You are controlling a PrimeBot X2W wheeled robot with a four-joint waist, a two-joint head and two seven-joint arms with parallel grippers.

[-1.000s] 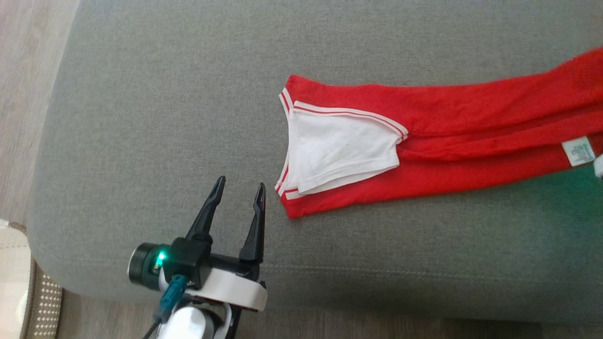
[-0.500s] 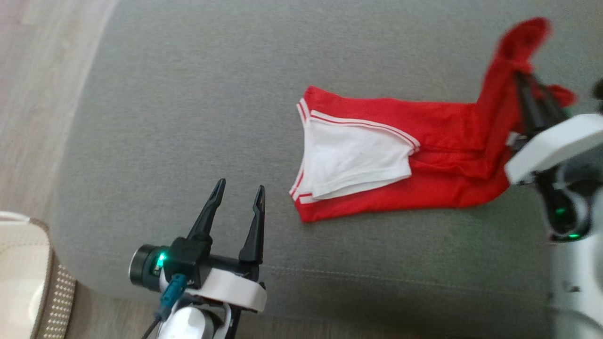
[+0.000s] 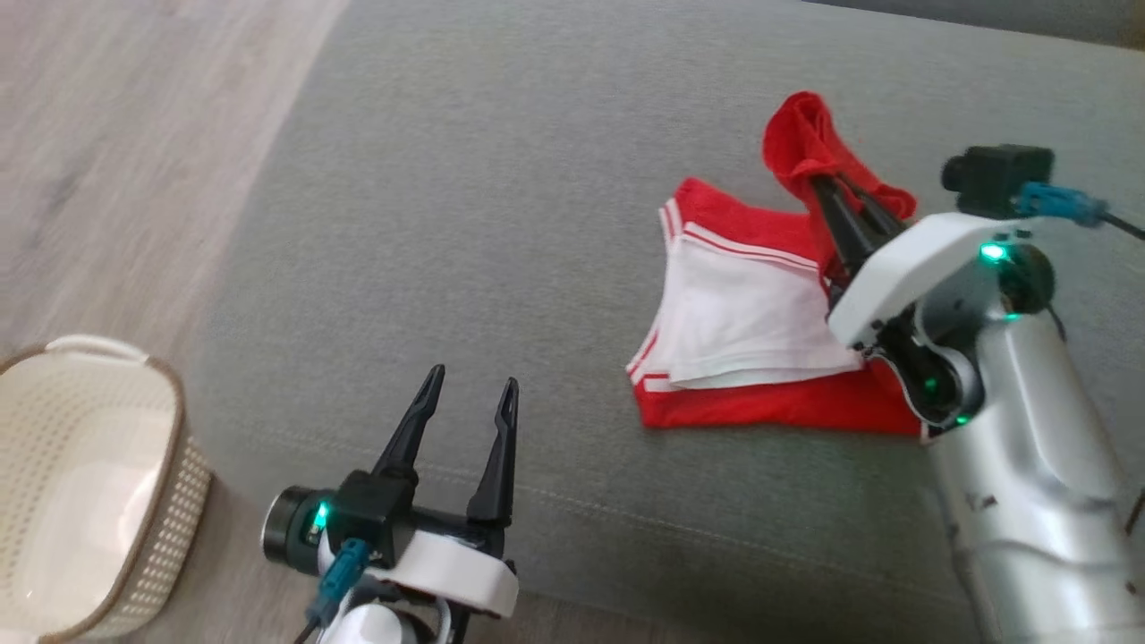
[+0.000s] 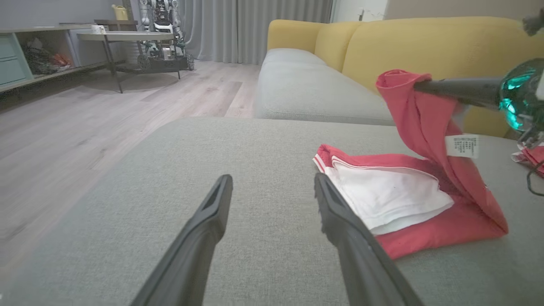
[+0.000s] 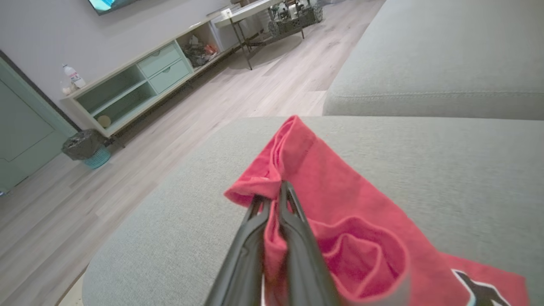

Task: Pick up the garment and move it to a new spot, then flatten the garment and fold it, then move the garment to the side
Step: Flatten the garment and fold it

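The garment (image 3: 751,313) is red with a white panel and striped trim, and it lies partly folded on the grey cushion (image 3: 501,224). Its red end (image 3: 805,143) is lifted above the white panel, and my right gripper (image 3: 827,183) is shut on it. From the right wrist view, the fingers (image 5: 293,238) pinch the red cloth (image 5: 323,187). The left wrist view shows the raised fold (image 4: 418,114) with a white label (image 4: 462,146) hanging over the flat part (image 4: 391,199). Near the cushion's front edge, left of the garment, my left gripper (image 3: 470,389) stands open and holds nothing.
A cream perforated basket (image 3: 89,501) stands on the wooden floor (image 3: 116,134) at the lower left. A yellow sofa back (image 4: 425,42) and another grey seat (image 4: 306,89) lie beyond the cushion. A shelf unit (image 5: 140,80) stands against the far wall.
My right gripper has carried the garment's red end leftward over the white panel, doubling it over. The head camera has turned, bringing the basket into view. My left gripper has stayed open.
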